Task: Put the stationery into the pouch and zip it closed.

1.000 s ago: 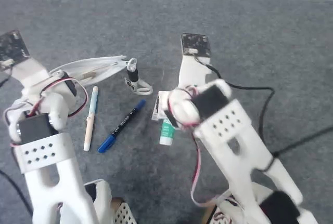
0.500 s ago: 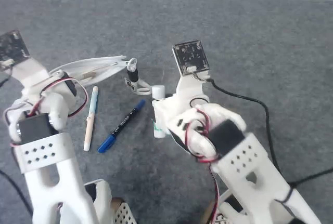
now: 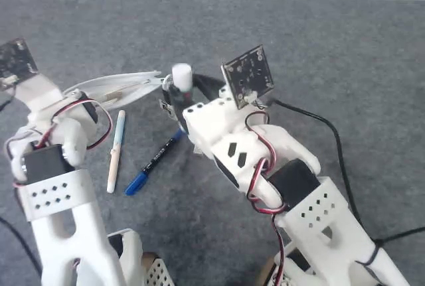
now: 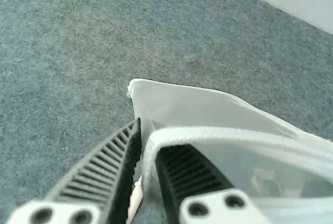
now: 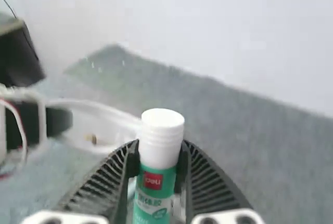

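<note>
Seen from the high view, the pouch is above the grey counter [image 3: 345, 54] at about ten o'clock from the middle, a pale, translucent bag held up by the left end effector with its mouth open upward. The left end effector [image 4: 141, 126] is clamped narrow on the pouch's edge: its wrist view shows one ribbed jaw on each side of the white zip band, which is pinched between them. The right end effector [image 5: 158, 150] grips the glue stick [image 5: 162, 126], jaws pressed against the tube's sides just below the white cap, which sticks out past the fingertips; the green label sits lower between the jaws. From above, that cap is at about eleven o'clock from the middle, just beside the pouch's mouth on its three o'clock side, and the stick is off the counter. Two more pieces of stationery lie on the counter at six o'clock of the pouch: a white and light-blue pen [image 3: 115, 150] and, at its three o'clock, close beside it, a blue marker [image 3: 154, 161] lying aslant.
</note>
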Available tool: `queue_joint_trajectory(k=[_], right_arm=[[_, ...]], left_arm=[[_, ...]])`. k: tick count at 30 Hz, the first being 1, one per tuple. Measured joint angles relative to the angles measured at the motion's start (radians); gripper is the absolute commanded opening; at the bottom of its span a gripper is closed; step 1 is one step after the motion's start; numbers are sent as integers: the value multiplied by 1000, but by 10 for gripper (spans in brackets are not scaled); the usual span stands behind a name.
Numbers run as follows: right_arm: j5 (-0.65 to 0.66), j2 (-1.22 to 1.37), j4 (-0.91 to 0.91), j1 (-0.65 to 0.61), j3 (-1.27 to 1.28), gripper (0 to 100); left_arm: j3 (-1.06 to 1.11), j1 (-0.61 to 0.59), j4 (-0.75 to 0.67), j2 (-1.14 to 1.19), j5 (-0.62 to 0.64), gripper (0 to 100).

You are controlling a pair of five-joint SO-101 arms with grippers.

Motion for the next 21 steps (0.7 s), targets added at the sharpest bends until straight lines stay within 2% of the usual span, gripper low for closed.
queue_joint_trajectory(k=[4, 12, 21], right_arm=[[5, 32, -160, 0, 0, 6], [6, 292, -483, -48, 2, 6], [6, 365, -772, -51, 2, 6]], left_arm=[[0, 0, 0, 0, 0, 12], [17, 0, -12, -8, 0, 12], [17, 0, -12, -6, 0, 12]])
